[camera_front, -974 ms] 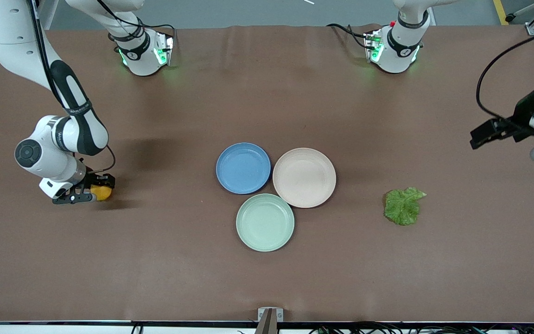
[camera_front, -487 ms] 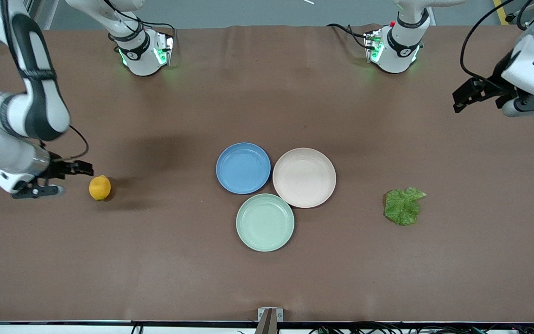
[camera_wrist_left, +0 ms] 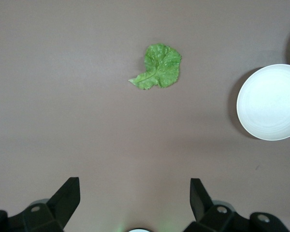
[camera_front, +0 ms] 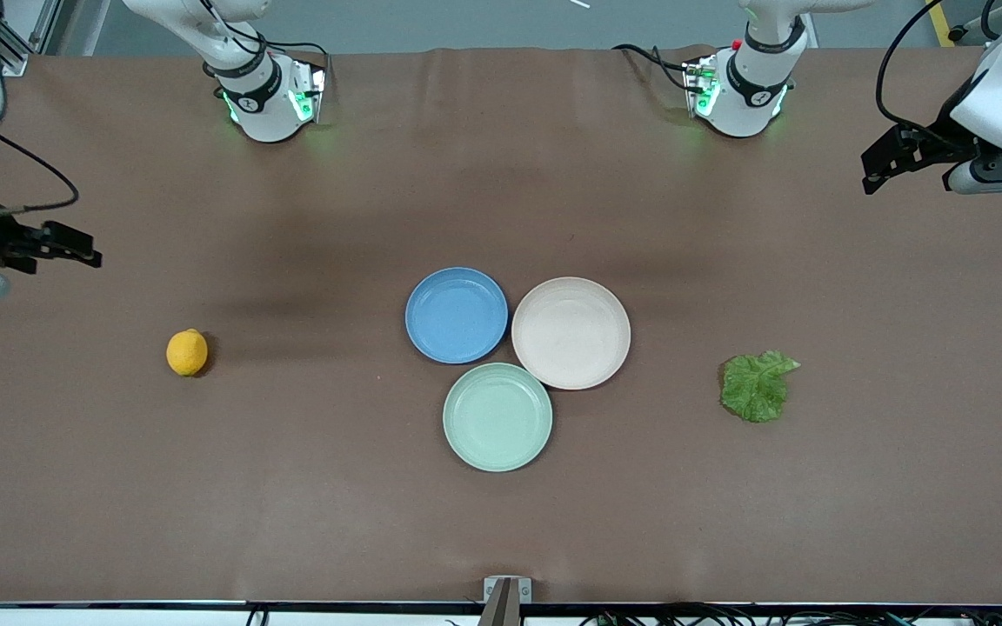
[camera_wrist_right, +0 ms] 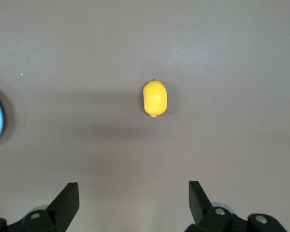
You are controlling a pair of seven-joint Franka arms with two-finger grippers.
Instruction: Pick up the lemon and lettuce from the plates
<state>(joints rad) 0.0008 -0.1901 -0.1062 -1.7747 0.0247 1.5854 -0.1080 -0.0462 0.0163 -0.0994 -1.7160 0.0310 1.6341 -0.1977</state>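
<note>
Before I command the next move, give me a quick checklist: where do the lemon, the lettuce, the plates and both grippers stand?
1. Lemon off the plates, on the table toward the right arm's end: ok.
2. Lettuce flat on the table toward the left arm's end: ok.
3. Blue plate and beige plate hold nothing: ok.
4. Right gripper open, holding nothing: ok.
5. Left gripper open, holding nothing: ok.
6. Mint green plate holds nothing: ok.

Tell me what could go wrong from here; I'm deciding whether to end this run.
The small oval yellow lemon lies loose on the brown table; being rounded, it might roll if nudged. The flat crinkled green lettuce leaf could shift easily. Both open tools, left and right, hang above the table ends.
</note>
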